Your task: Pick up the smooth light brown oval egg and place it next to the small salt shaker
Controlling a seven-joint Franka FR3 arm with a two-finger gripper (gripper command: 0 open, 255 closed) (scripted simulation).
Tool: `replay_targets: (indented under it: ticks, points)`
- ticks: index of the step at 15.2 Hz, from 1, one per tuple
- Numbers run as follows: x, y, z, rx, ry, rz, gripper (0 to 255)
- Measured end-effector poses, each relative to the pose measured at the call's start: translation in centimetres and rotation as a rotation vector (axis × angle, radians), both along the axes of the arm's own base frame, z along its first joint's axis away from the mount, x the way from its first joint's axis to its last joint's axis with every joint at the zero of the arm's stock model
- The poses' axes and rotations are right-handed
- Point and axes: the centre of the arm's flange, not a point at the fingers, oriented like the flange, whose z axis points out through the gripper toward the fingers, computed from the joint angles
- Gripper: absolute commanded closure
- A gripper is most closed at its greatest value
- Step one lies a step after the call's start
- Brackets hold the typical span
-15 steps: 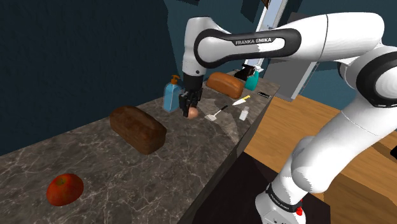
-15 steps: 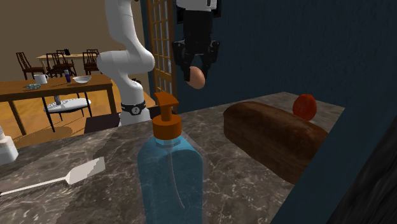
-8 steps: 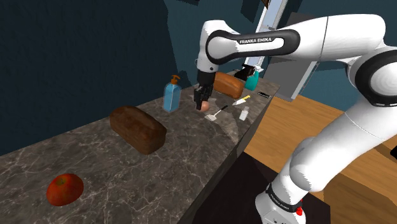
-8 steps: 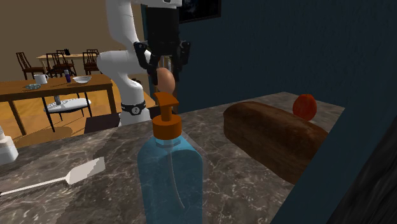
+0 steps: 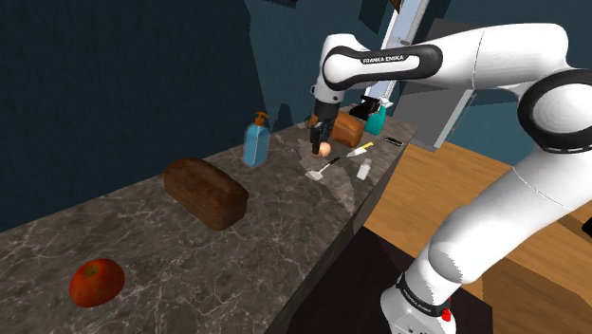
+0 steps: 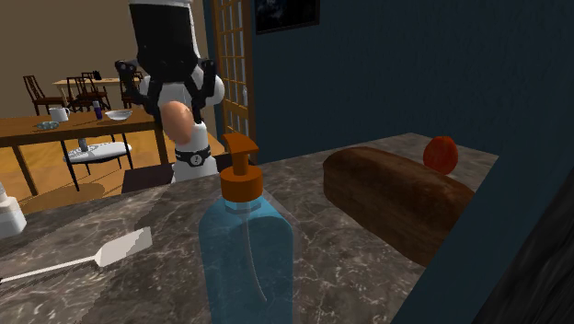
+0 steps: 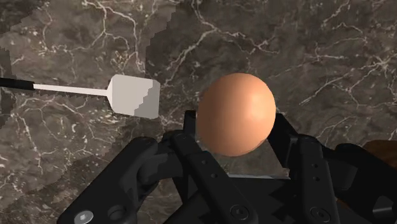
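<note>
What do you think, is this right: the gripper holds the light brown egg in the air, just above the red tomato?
Not the tomato. The gripper holds the light brown egg in the air, close by the white spatula; the shoulder view shows the tomato far off, past the bread loaf.

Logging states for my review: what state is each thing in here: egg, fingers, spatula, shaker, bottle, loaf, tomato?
egg: clasped, lifted clear of the counter
fingers: shut on the egg
spatula: lying flat on the counter
shaker: upright near the counter's edge
bottle: upright, pump on
loaf: whole, lying on the counter
tomato: whole, resting on the counter
</note>
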Motion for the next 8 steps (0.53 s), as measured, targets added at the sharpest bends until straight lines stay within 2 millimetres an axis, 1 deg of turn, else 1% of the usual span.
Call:
replay_targets:
  ticks: [3,4,5,7,8]
  points:
    - [0.4,-4.0,0.1,0.000,-0.001,0.000,255]
    - [0.4,-5.1,0.2,0.000,-0.001,0.001,255]
    - [0.3,-6.6,0.4,0.000,-0.001,0.000,255]
    - [0.1,-9.2,0.1,0.000,-0.001,0.000,255]
    - [0.2,-10.4,0.3,0.000,0.000,0.000,255]
